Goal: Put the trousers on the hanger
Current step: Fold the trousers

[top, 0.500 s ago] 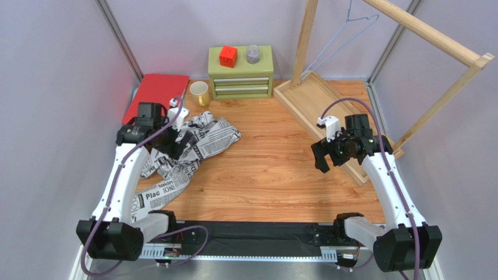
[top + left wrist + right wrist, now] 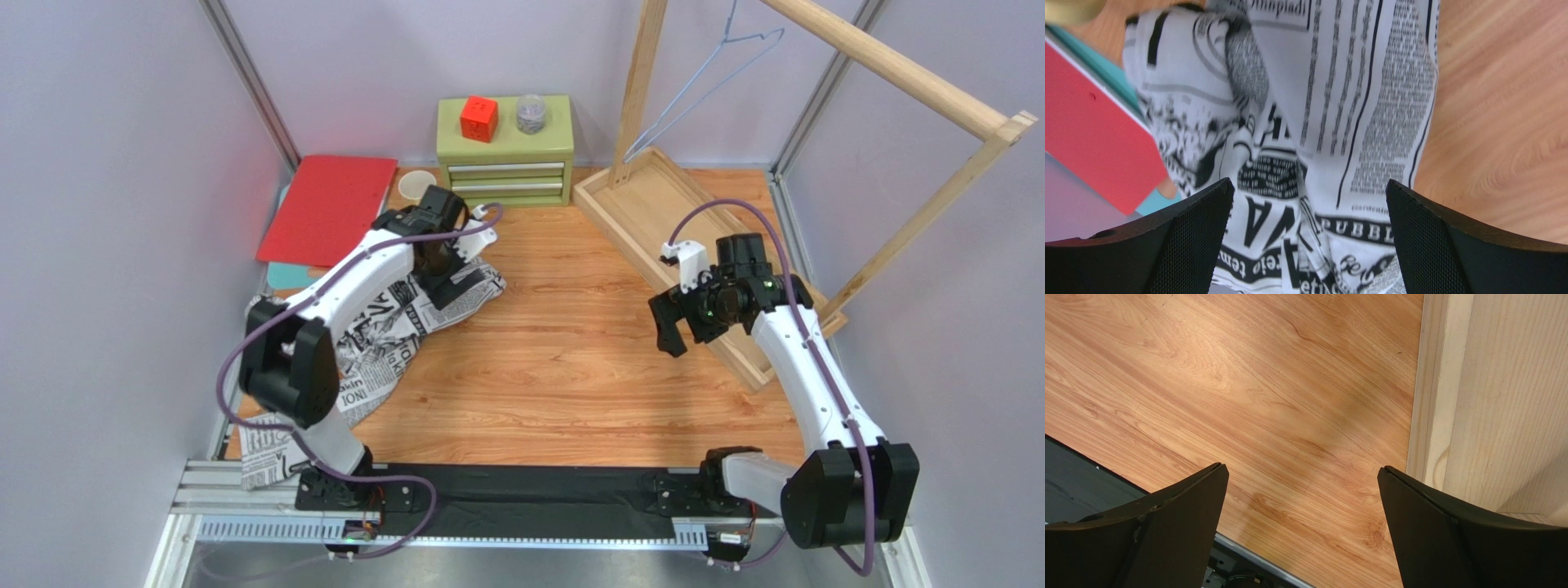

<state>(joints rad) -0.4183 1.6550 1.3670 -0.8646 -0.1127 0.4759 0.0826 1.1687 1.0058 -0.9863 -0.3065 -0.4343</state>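
Observation:
The trousers (image 2: 368,337), white with black newspaper print, lie crumpled on the left of the wooden table, from the middle down to the near edge. My left gripper (image 2: 451,279) hovers open over their far right end. In the left wrist view the jaws (image 2: 1309,245) stand wide apart above the printed cloth (image 2: 1364,122), holding nothing. The hanger (image 2: 705,76), thin pale blue wire, hangs from the wooden rack at the back right. My right gripper (image 2: 685,321) is open and empty over bare table, beside the rack's base (image 2: 1499,404); its jaws (image 2: 1303,533) stand wide apart.
A green drawer box (image 2: 504,159) at the back carries a red cube (image 2: 478,118) and a clear jar (image 2: 530,113). A red folder (image 2: 329,206) and a cup (image 2: 417,185) lie at the back left. The wooden rack (image 2: 902,74) stands on a tray base (image 2: 669,221) at the right.
My left arm has swung from the left side of the trousers to their far right end, near the drawer box. The right gripper has barely shifted.

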